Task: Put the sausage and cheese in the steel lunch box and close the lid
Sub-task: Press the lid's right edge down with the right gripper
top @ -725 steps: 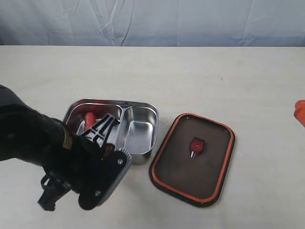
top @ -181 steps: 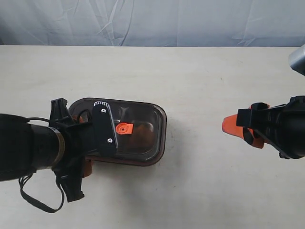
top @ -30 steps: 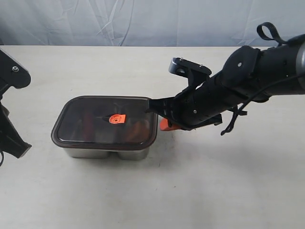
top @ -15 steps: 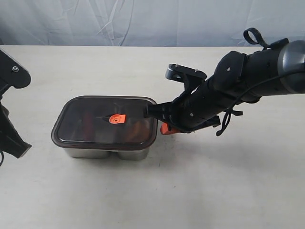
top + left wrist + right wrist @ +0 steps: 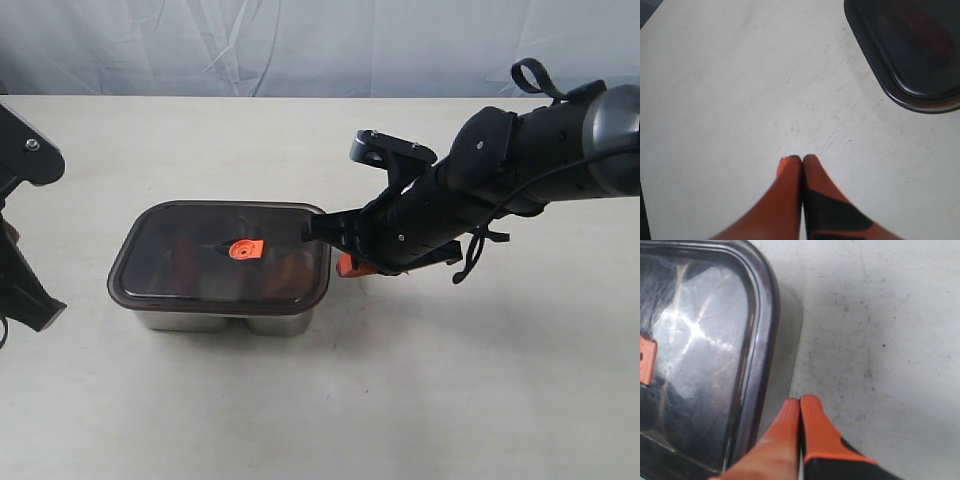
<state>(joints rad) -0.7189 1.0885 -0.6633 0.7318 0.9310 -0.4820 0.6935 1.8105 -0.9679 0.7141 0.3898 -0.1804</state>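
From the exterior view we see a shiny stainless-steel lunch box (image 5: 200, 321), rectangular with rounded corners, standing on a matt off-white table (image 5: 450, 400). The dark smoky translucent plastic lid (image 5: 170, 240) sits squarely on top of it, with a small orange valve tab (image 5: 242, 249) at its centre. Through the plastic we make out a dull reddish patch on the left, the sausage (image 5: 186, 262), and an orange-brown one on the right, the cheese (image 5: 291, 267) (both outlines are too murky to trace). The black right arm (image 5: 500, 180) reaches in from the right, and the orange-tipped right gripper (image 5: 350, 266) is low, just beside the box's right end. Part of the arm overhangs the lid's right edge. Black parts of the left arm (image 5: 25, 240) stand at the left edge of the view, apart from the box. A wrinkled pale blue-grey cloth backdrop (image 5: 320, 45) hangs behind the table.

From the left wrist view, the left gripper (image 5: 801, 159) has its two smooth orange fingers pressed together, with nothing between them, over bare table marked by faint scuffs. A glossy rounded corner of the lid shows well apart from the tips.

From the right wrist view, the right gripper's orange fingers meet along their whole length and hold nothing. They lie close to the lid's rounded rim without touching it. The lid's surface is glossy and throws back white streaks of light, and the orange tab is cut off at the picture's edge. The table here is speckled with small dark marks.
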